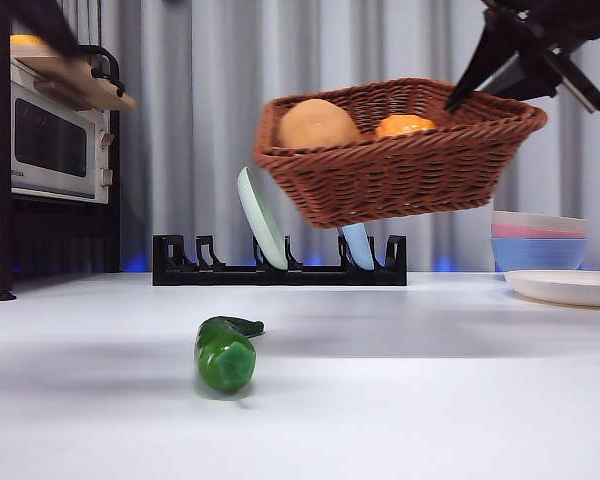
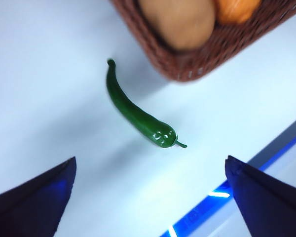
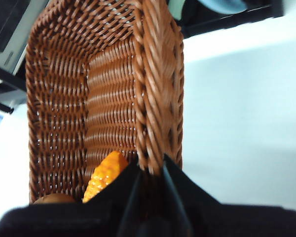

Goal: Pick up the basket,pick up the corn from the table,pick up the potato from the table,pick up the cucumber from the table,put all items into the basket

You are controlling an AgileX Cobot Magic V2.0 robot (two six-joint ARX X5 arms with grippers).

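Note:
The brown wicker basket hangs tilted in the air above the table, held by its right rim in my right gripper, which is shut on it. Inside lie the tan potato and the orange corn; the right wrist view shows the corn on the basket floor. The green cucumber lies on the white table in front. My left gripper hovers open above the cucumber, apart from it, with the basket and potato beyond.
A black dish rack with two plates stands at the back centre. Stacked bowls and a plate sit at the back right. A microwave on a dark shelf fills the back left.

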